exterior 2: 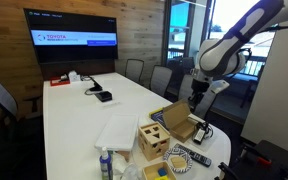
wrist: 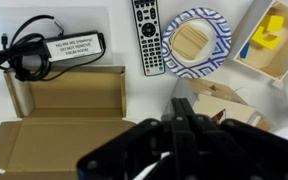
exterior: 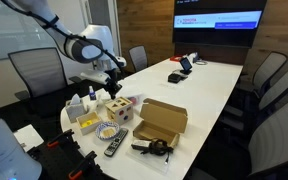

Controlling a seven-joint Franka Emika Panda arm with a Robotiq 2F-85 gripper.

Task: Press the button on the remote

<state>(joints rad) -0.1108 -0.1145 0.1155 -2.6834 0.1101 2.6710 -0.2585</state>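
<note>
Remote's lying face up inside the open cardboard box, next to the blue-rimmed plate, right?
Not inside. The remote lies face up on the table, outside the open cardboard box, next to the blue-rimmed plate. The wrist view shows it.

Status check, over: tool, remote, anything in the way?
Tool shut, empty, hovering short of target. Remote face-up beside plate, untouched. Nothing covering remote.

Claw (wrist: 181,106) aloft, jaws together
</note>
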